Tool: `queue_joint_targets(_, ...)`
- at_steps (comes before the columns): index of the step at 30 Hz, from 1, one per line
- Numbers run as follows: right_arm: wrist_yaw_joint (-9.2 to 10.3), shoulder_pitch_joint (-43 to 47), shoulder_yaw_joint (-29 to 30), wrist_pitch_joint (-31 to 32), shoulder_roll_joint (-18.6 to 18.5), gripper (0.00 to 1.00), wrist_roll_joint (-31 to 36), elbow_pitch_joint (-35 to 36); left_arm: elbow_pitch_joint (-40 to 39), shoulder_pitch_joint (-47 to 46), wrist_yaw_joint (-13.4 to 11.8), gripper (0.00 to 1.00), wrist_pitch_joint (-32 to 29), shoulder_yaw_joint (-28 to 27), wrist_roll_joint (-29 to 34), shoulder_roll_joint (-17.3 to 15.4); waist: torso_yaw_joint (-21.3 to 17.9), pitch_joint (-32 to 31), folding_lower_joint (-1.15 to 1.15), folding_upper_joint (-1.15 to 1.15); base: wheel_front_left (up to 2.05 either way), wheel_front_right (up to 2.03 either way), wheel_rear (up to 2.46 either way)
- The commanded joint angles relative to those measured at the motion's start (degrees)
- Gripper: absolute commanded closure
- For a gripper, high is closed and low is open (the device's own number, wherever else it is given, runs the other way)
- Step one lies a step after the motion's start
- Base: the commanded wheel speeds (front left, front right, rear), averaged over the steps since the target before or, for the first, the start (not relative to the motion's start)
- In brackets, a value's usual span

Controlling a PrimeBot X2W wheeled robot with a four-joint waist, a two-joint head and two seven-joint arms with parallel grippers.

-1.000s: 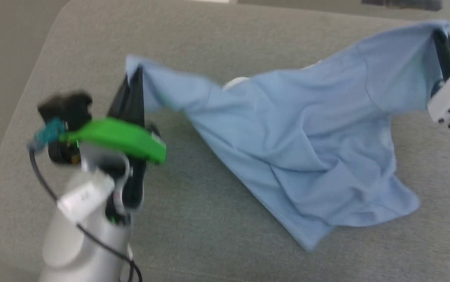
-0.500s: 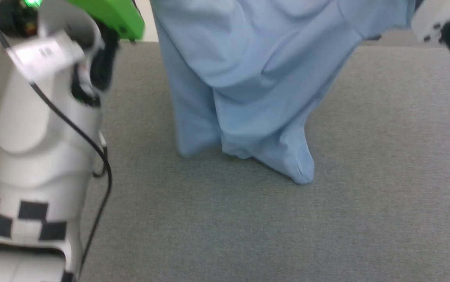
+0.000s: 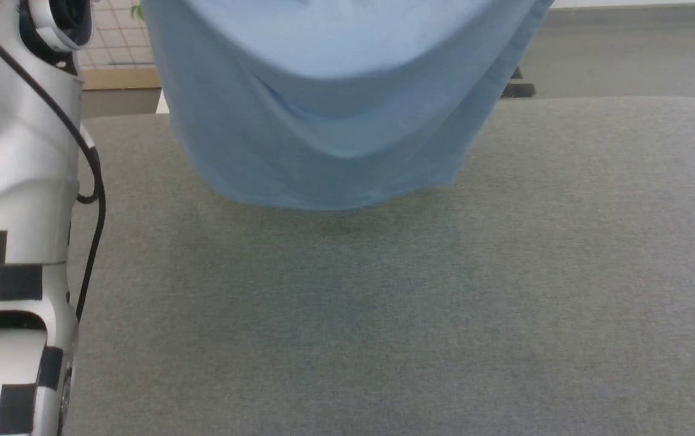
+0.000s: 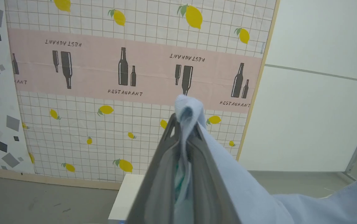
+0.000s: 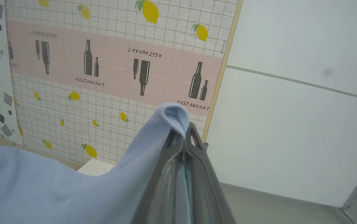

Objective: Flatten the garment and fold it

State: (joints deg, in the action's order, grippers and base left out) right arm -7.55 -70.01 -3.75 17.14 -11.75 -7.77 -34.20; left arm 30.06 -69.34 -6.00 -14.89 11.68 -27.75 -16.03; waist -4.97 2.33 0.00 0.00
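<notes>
The light blue, thin, soft short-sleeved T-shirt (image 3: 335,121) is up in the air, held by both claws & spread side to side btw them. In the left wrist view the left claw (image 4: 184,123) is pinched tight on a bit of the shirt's edge. A little blue fold pokes out past the tips, & the rest of the cloth drops away to the lower right of that view. In the right wrist view the right claw (image 5: 183,133) is pinched tight on another bit of edge, w/ a small blue bump over its tips, & the cloth falls off to the lower left. So the shirt's long way runs left to right, claw to claw, & it sags in the middle. In the head view it hangs down from the top of the pic, its curved bottom edge pointing down at the far part of the grey, felt-like surface (image 3: 384,315). That edge is near the surface; can't tell if it touches. The white left arm w/ black squares (image 3: 8,181) stands just left of the shirt. Behind the claws is a wall sheet w/ lemons & bottles (image 4: 104,77).
</notes>
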Motion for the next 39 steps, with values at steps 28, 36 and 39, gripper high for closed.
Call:
queue_joint_targets(28,0.06,-25.46,4.96,-17.01,-2.35,1.0,19.27,-4.71,0.25,-24.83,-1.34,1.0,19.57,-2.27,-0.88,7.43,2.29,33.56,0.0,0.0,0.0,0.0,0.0)
queue_joint_targets(36,0.06,-26.72,2.46,-23.81,-5.15,1.0,24.15,-7.18,3.66,-24.01,2.76,1.0,27.14,-2.51,-1.87,8.01,4.5,39.82,0.0,0.0,0.0,0.0,0.0)
queue_joint_targets(39,0.06,-26.7,1.04,-25.41,-5.76,1.0,24.46,-8.43,4.83,-23.23,3.87,1.0,28.1,-2.9,-2.37,7.79,4.91,41.66,0.0,0.0,0.0,0.0,0.0)
